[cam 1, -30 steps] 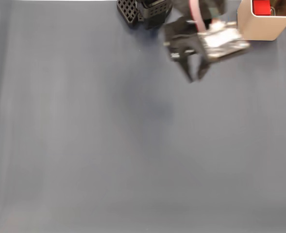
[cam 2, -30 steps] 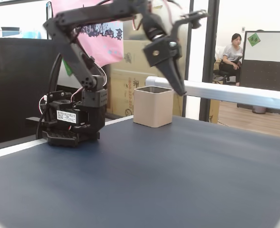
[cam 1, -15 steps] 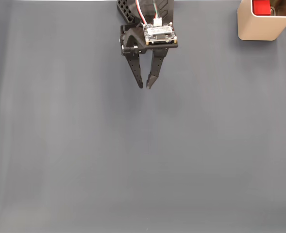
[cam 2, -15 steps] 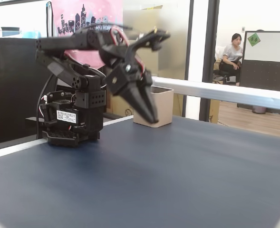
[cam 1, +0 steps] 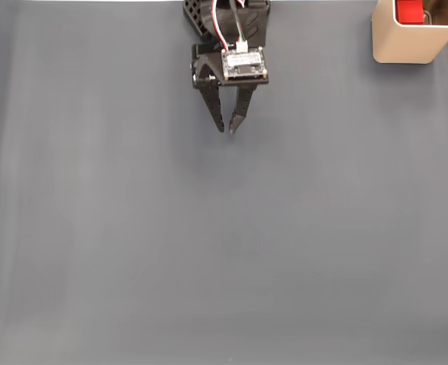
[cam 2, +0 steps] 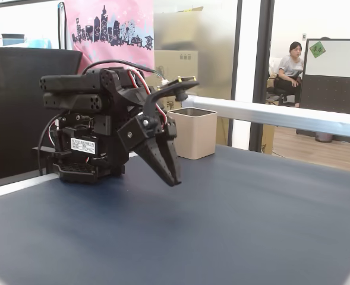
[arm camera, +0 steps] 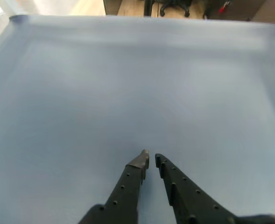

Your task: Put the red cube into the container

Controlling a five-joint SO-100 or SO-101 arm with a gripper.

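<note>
- Small bright red cube (cam 1: 409, 10) sits inside the beige square rounded-corner container (cam 1: 403, 45), at the top right corner of the dark blue table mat (cam 1: 208, 243) in a fixed view.
- Black two-finger gripper (cam 1: 227, 128) hangs at top centre, well left of the container.
- In a fixed view from the side, the gripper (cam 2: 174, 179) is above the mat, in front of the container (cam 2: 192, 134).

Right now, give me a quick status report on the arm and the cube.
Black pincer nearly shut, empty, tips above the dark blue mat. Small red cube sits inside the beige square container. Nothing in the way.
</note>
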